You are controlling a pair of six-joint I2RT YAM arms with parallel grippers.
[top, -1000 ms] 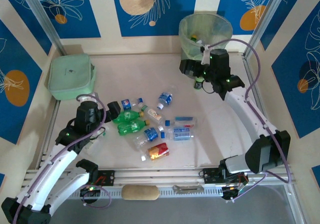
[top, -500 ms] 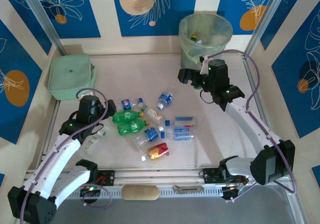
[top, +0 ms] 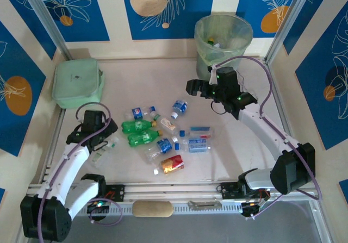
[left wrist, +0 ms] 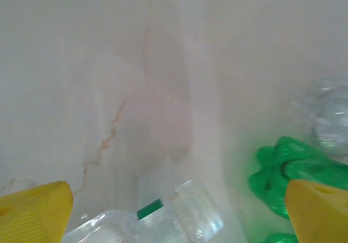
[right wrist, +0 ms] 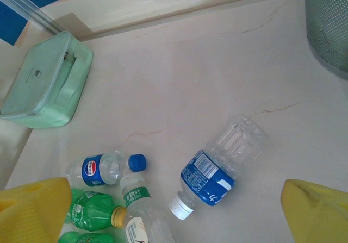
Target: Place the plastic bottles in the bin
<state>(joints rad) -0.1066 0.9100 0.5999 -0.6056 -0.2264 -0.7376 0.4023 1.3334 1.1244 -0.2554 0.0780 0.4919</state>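
Bottles (top: 142, 138) are lying mid-table; the left gripper (left wrist: 176, 191) is hovering, jaws spread wide, over a clear bottle (left wrist: 182, 218), and the right gripper (right wrist: 175, 191) is gaping wide near the bin (top: 209, 44).

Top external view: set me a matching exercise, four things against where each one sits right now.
Things:
1. bin
2. mint-green pouch
3. red-yellow labelled bottle
4. green bottles

Places:
a. near edge of the bottle pile, lying on its side
b. far left, apart from the bottles
c. left side of the pile, lying side by side
d. far right corner, standing upright

Pairs: 1-d, 2-b, 3-a, 4-c
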